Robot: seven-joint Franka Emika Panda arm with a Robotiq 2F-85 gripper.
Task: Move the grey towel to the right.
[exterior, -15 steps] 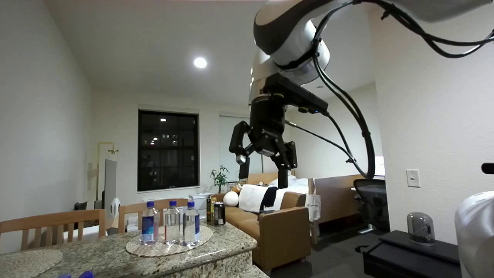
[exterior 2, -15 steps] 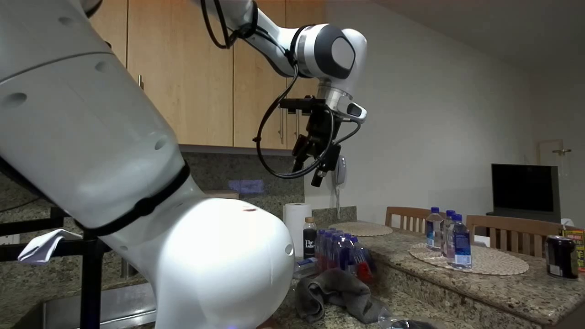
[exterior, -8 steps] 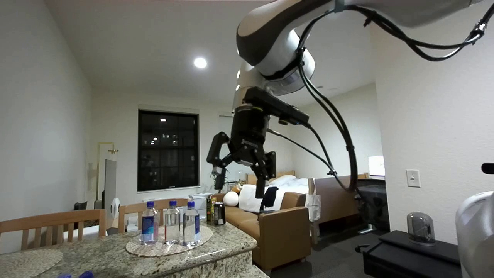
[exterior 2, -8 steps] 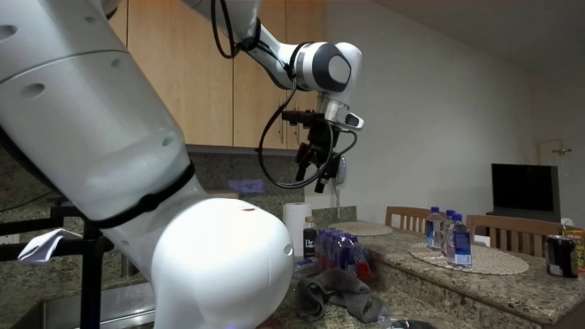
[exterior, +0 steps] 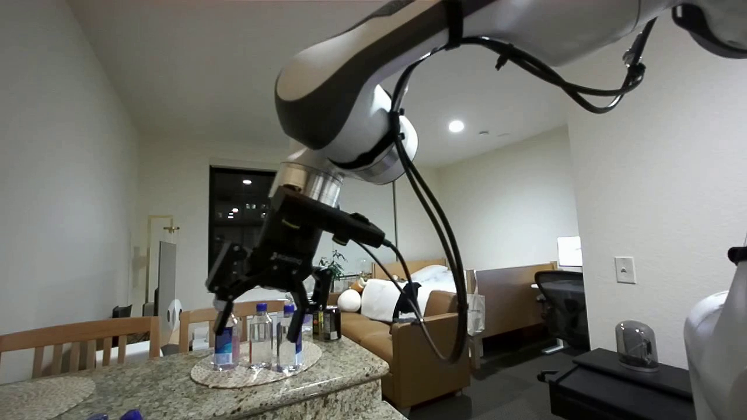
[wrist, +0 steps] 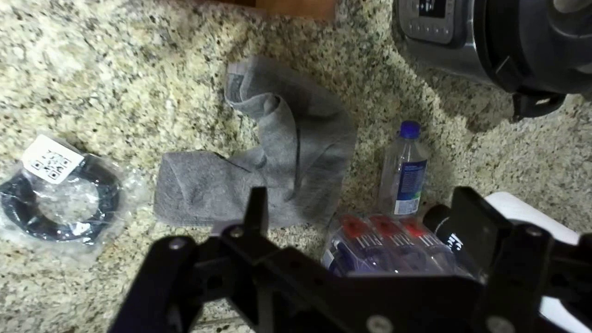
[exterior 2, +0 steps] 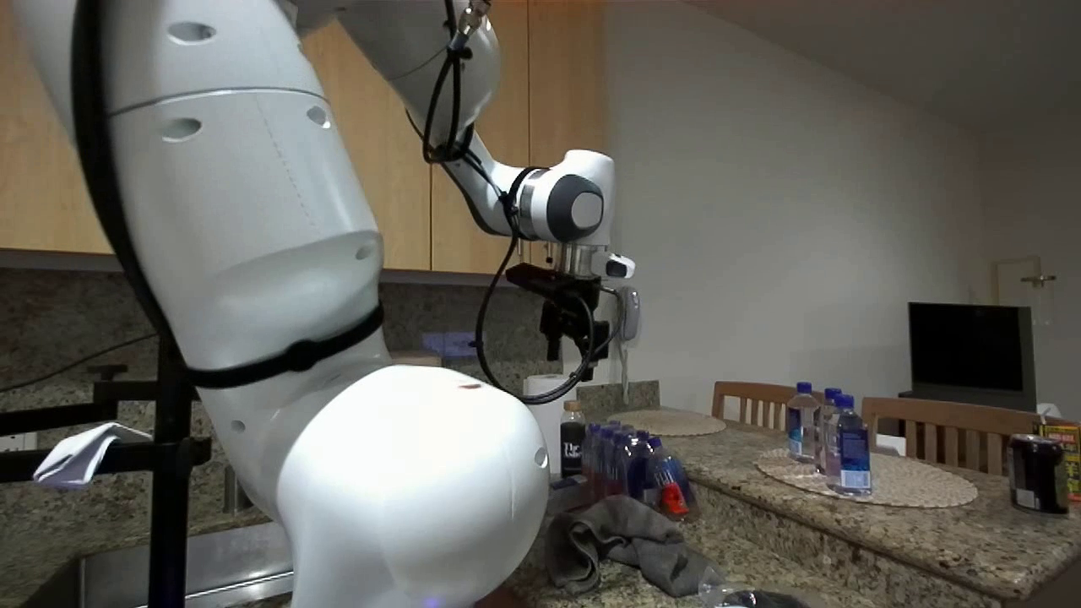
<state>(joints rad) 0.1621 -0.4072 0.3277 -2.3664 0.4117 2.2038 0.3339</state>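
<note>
The grey towel (exterior 2: 623, 536) lies crumpled on the lower granite counter in an exterior view. In the wrist view the towel (wrist: 323, 138) is bent into a rough L shape, with its folded end pointing left. My gripper (wrist: 363, 199) is open and empty, its jaws wide apart. It is high above the counter, apart from the towel. In the wrist view the left finger (wrist: 256, 210) overlaps the towel's lower edge. The gripper also shows pointing down in both exterior views (exterior: 257, 336) (exterior 2: 570, 367).
A lying bottle (wrist: 407, 175) and a pack of bottles (wrist: 393, 245) are right of the towel in the wrist view. A dark pot (wrist: 481, 46) stands upper right, a bagged black coil (wrist: 99, 199) left. Three bottles (exterior 2: 853, 447) stand on the raised counter (exterior 2: 920, 540).
My gripper has moved down in both exterior views and shifted left in one. It has tilted somewhat. The jaws stay open, and the towel has not moved.
</note>
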